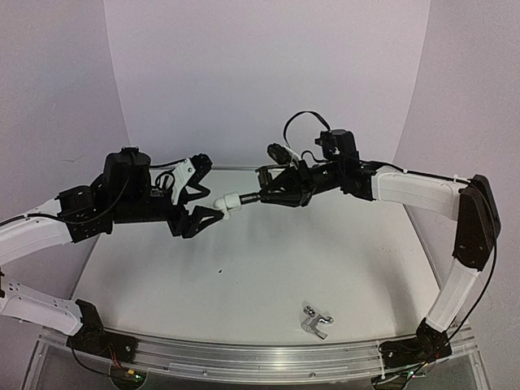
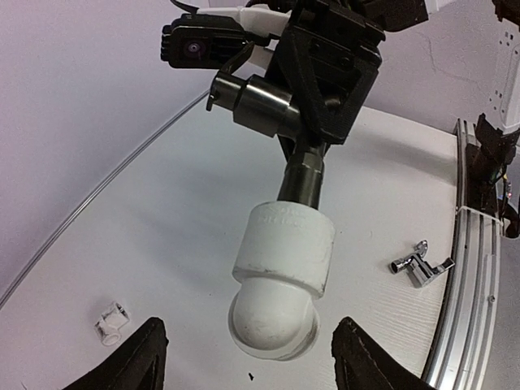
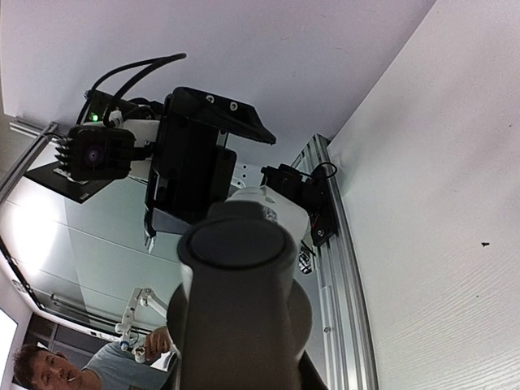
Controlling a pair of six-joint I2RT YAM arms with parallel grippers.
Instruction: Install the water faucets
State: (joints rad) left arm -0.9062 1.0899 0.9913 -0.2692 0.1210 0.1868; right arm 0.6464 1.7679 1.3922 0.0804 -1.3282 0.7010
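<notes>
From above we see the right gripper [image 1: 272,195] clamped shut on the dark grey metal tap [image 1: 250,198]. It is held in the air above the white table [image 1: 244,276], and the tap's end is seated in a white plastic elbow fitting [image 1: 230,201]. The left gripper [image 1: 213,188] faces it with its jaws apart, one finger above the fitting and one below.

The left wrist view settles what the overhead one leaves unclear. Both black fingertips [image 2: 134,361] stand clear of the elbow with a gap on each side, so nothing is gripped there. Only that view shows a small white plastic fitting [image 2: 111,322] lying on the table off to its left.

The shiny chrome tap [image 1: 315,322] lies loose on the table near the front edge, well apart from both grippers. The left wrist view places it just beside the aluminium rail [image 2: 467,309]. From the right wrist we see mostly the dark grey metal tap's round body up close, with the white elbow behind it.
</notes>
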